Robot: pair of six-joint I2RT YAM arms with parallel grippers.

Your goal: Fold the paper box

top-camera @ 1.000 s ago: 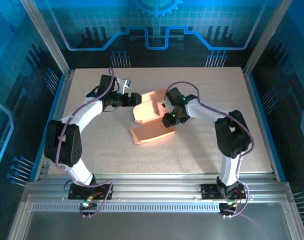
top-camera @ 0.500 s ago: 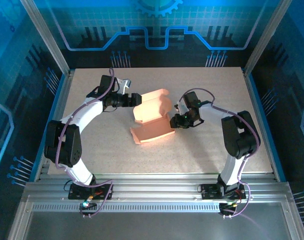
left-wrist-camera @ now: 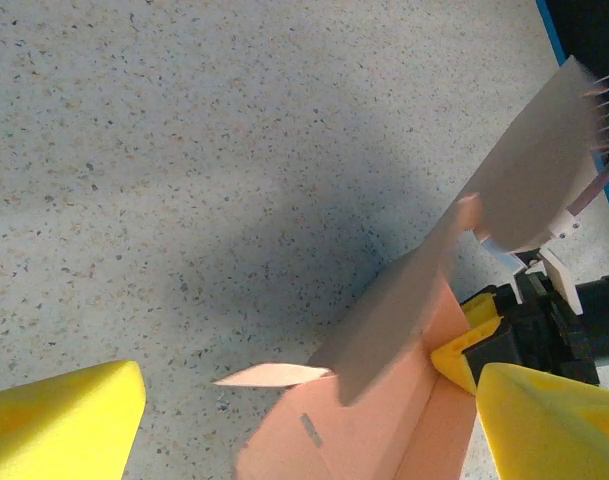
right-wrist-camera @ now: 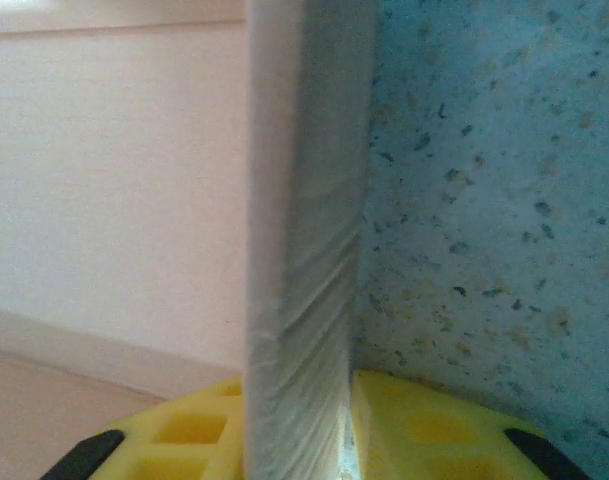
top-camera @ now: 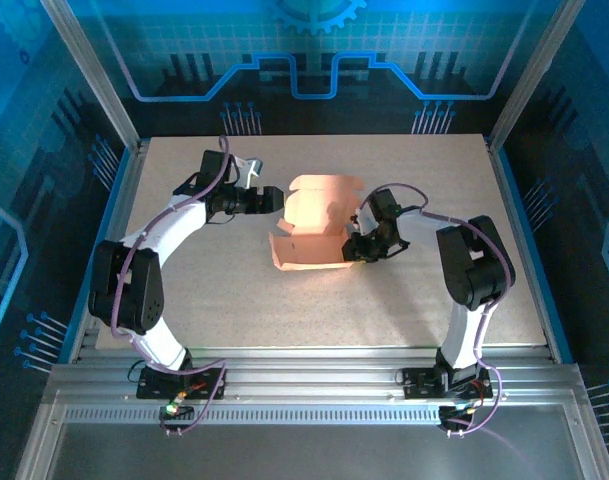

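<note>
Two pincers: one on each side of the paper box, the left at its far-left corner, the right at its right wall.
Left pincer: spread wide, with a corner of the box lying between its yellow fingers; whether either finger touches the card cannot be told.
Right pincer: partly open around an upright wall of the box, the cardboard edge standing between its yellow pads.
Paper box: middle of the speckled counter, salmon-pink, partly raised; base on the counter, low side walls up, a broad rear flap standing tilted.
</note>
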